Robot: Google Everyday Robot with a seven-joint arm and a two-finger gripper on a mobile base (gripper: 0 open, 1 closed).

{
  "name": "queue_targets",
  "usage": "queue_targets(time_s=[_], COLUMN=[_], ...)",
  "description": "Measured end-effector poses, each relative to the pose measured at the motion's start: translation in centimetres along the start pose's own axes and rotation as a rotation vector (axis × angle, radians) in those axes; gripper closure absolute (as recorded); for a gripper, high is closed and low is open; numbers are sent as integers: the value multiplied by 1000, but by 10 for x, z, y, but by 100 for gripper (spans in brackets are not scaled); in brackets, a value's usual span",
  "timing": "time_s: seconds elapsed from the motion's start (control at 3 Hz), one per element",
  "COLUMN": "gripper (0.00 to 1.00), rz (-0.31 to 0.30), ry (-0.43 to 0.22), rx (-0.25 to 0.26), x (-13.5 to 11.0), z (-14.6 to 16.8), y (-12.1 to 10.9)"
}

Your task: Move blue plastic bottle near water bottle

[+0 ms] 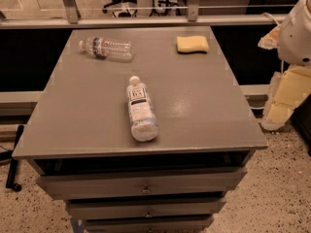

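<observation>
Big grey table top (209,120), bare down the left and right sides and across the front right corner. Off beyond its right edge, partly cut off, the gripper (284,101), neither bottle in it, no telling how wide. Flat in the middle, near the front edge, the blue plastic bottle (141,109), cap pointing back; well apart at the back left, the water bottle (107,48) on its side; yellow sponge (192,44) back right.
</observation>
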State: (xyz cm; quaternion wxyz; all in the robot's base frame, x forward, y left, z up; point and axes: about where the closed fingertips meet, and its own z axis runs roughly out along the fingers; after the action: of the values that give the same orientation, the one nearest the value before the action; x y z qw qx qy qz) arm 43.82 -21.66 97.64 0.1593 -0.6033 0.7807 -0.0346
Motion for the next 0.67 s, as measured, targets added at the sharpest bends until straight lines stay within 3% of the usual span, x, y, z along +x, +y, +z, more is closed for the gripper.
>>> queue_targets(time_s=[0.33,0.67], gripper=[0,0], rz=[2,12], ry=[-8,-61], rx=[-2,-16], x=[-3,-23], z=[2,12], y=[1,5])
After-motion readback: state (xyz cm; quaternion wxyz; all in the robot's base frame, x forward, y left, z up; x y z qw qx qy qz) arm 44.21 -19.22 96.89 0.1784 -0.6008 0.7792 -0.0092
